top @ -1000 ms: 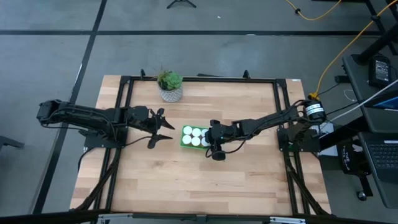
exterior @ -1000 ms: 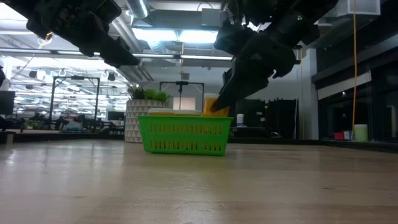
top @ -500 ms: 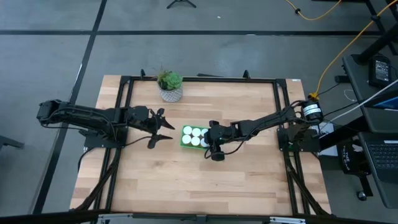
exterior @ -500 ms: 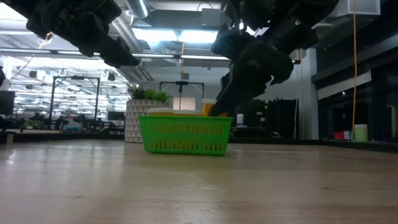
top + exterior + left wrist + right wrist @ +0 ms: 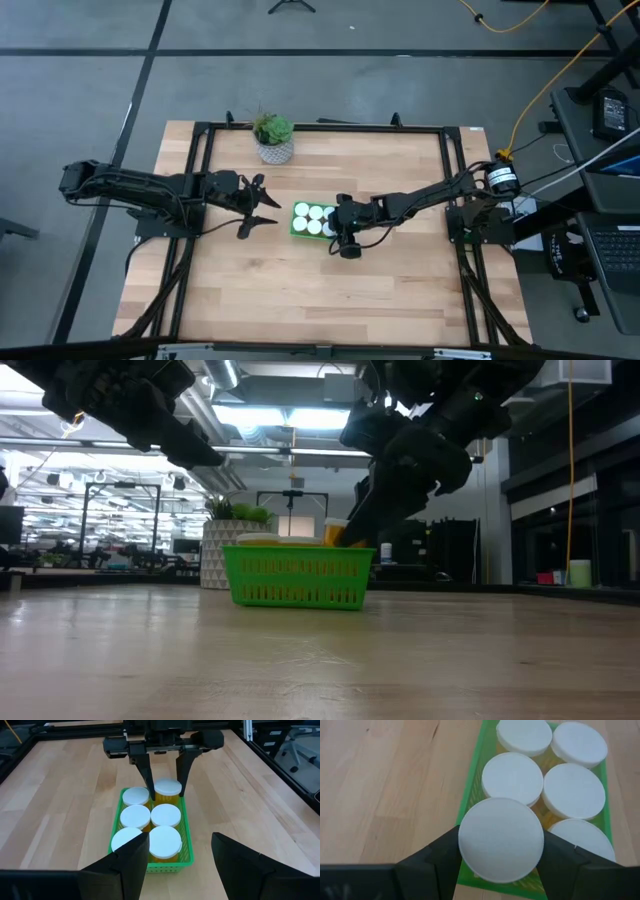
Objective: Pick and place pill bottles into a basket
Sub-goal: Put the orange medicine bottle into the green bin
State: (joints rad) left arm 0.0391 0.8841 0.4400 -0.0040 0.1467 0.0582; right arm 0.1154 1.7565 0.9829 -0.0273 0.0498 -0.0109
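Six pill bottles in play, all at the basket (image 5: 151, 862), which sits mid-worktop (image 5: 300, 290) between the two arms, with the potted plant (image 5: 273, 137) near, toward the far edge

Right gripper (image 5: 163, 791) poised over the basket's end nearest its own arm, fingers (image 5: 145, 772) clasped on either side of the last bottle (image 5: 167, 790). That bottle rides higher than its neighbours; low view shows its cap and orange body above the rim, so it looks only part-way down into the last free slot. Five bottles (image 5: 165, 815) already seated, white caps level in two rows

Left gripper (image 5: 262, 207) waits just beside the basket's other end, raised off the worktop, fingers spread and empty

Step in hand, by my reading: final placement. Next move calls for a straight descent until the bottle bottoms out, then fingers parting only slightly — neighbouring caps crowd close — and a vertical lift clear, so as not to tip the basket
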